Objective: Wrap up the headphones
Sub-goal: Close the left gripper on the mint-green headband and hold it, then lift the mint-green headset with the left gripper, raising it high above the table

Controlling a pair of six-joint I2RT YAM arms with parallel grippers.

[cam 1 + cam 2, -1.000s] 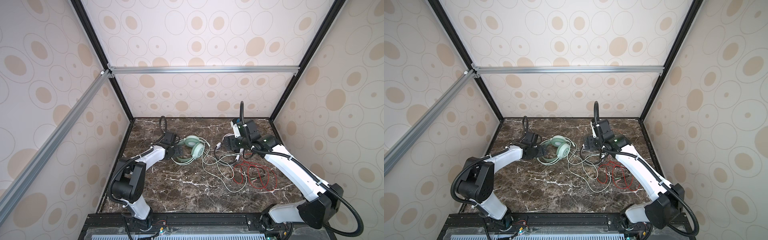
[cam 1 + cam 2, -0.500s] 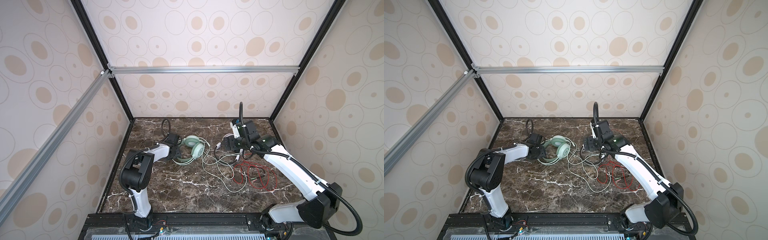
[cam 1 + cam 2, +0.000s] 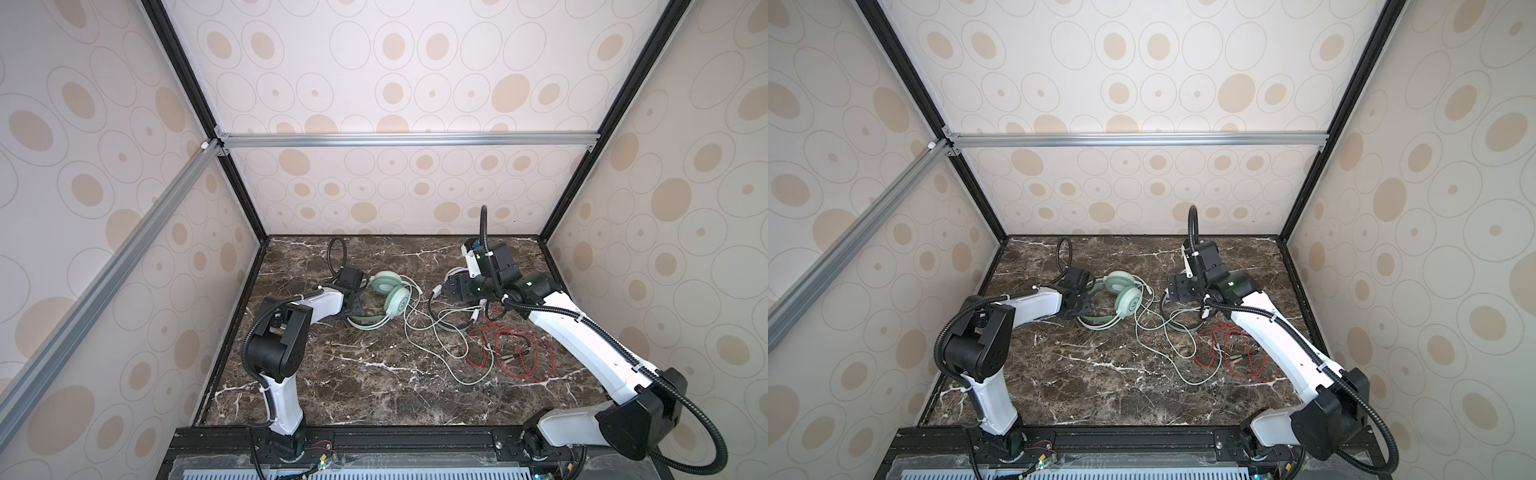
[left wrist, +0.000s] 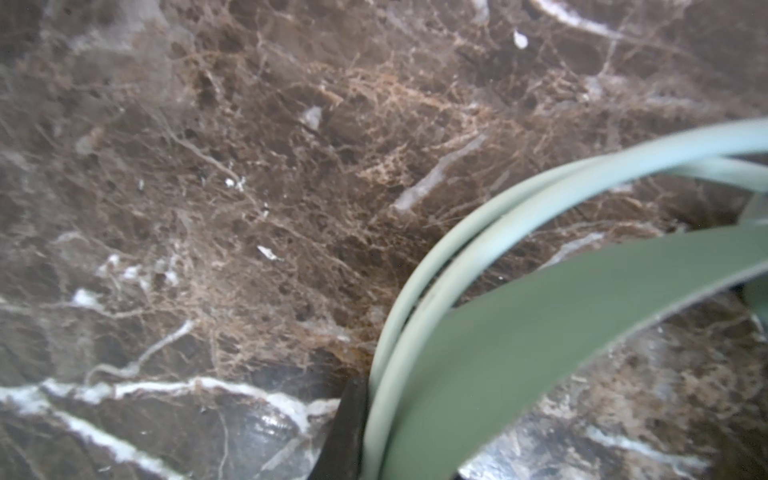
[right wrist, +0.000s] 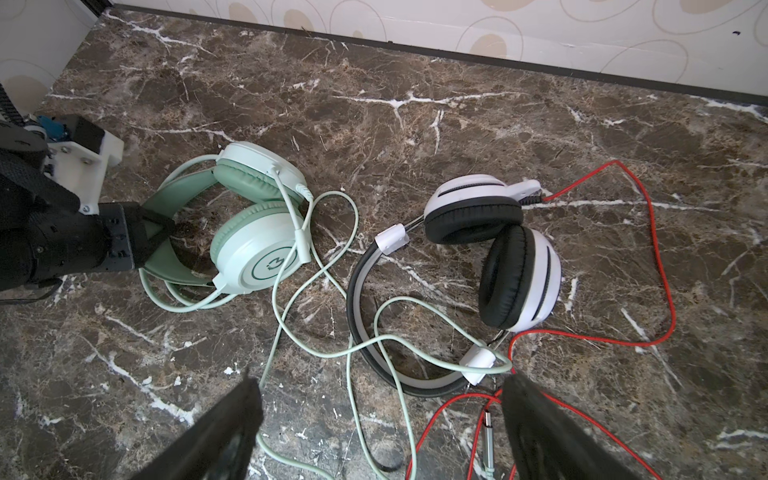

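While left clamps the green band, cables lie crossed

Since the left gripper [image 5: 151, 232] is pinched together on the headband of the green headphones [image 5: 253, 232], that pair is anchored. It lies flat on the tabletop [image 3: 353, 386], centre-left in both top views. Right gripper [image 5: 380, 390]: jaws wide apart, empty, hovering over the white headphones [image 5: 498, 249], which lie just right of centre. Green cable [image 5: 332, 349] runs loose, crosses the white pair's headband and mingles with the red cable [image 5: 660, 266], lower right of centre.

Judgement: the step in hand is securing the green pair before winding. To do it well, hold the band firm and low. Then have the right gripper take the green cable close to the earcup, lift it clear of the white headband, and wind with light tension. Pulling before it is clear would likely drag the white pair along.
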